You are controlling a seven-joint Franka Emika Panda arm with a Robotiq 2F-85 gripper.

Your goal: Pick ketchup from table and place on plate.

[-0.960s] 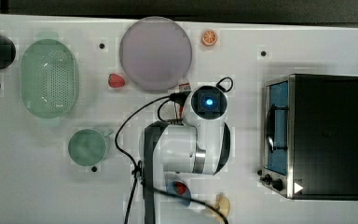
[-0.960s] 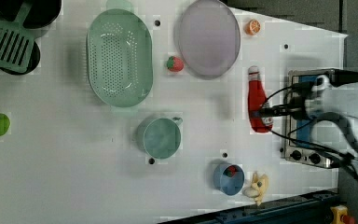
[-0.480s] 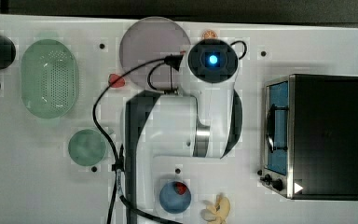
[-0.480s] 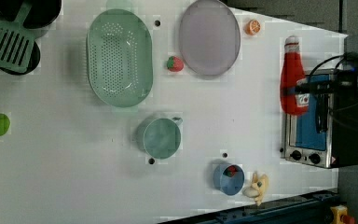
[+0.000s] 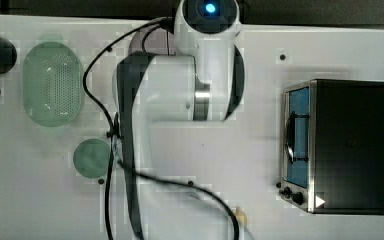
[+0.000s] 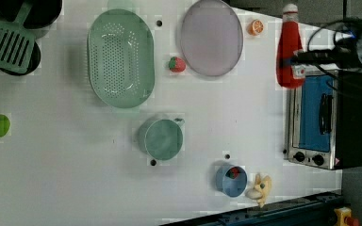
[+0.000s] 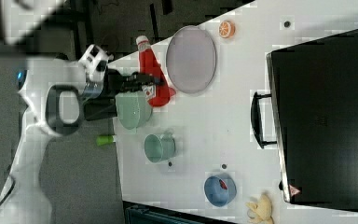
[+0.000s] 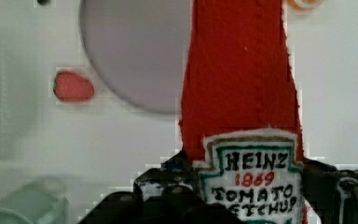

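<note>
The ketchup (image 6: pixel 290 52) is a slim red bottle with a white cap and a Heinz label, held off the table. My gripper (image 6: pixel 293 61) is shut on it at label height, and a black finger (image 8: pixel 168 191) shows on each side of the label. The right view has the ketchup (image 7: pixel 153 79) in my gripper (image 7: pixel 142 85) just beside the plate (image 7: pixel 191 53). In the wrist view the ketchup (image 8: pixel 242 93) hangs in front of the edge of the plate (image 8: pixel 130 51). The plate (image 6: pixel 211 37) is a pale mauve disc with nothing on it.
A red strawberry (image 6: pixel 176 64) lies between the plate and the green perforated basket (image 6: pixel 120 56). An orange slice (image 6: pixel 255 27) lies on the plate's other side. A toaster oven (image 6: pixel 325 122), a green cup (image 6: pixel 160 139) and a blue bowl (image 6: pixel 231 180) stand further off.
The arm has lifted the ketchup off the table and carried it toward the plate, upward in the top view. The bottle has stayed in the grip throughout.
</note>
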